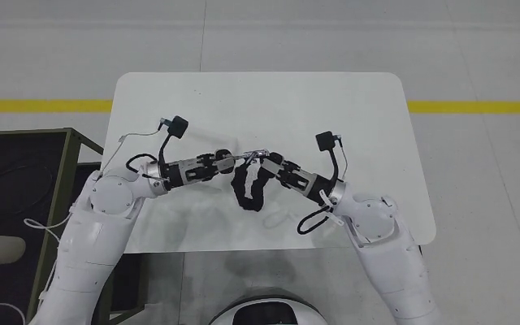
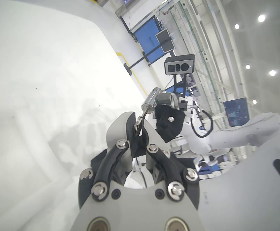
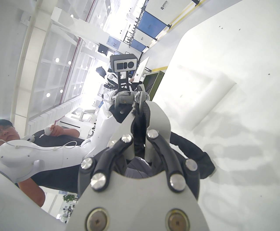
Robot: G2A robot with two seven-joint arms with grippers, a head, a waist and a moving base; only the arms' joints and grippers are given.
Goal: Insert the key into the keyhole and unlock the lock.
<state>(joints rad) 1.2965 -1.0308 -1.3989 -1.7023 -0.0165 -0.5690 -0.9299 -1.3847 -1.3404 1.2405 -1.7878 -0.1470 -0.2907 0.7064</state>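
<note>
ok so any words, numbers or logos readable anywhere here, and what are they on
No print: silver metal key, silver cylinder lock, white table.
On the white wall panel: a brand mark, left unquoted.
On the blue door panel: small mark, too blurred to read.
On the blue wall screen: figures too small to read.

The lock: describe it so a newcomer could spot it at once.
Look above the middle of the white table. The lock sits in the black-clothed right end effector: the only shiny metal cylinder, with the key at its end.
</note>
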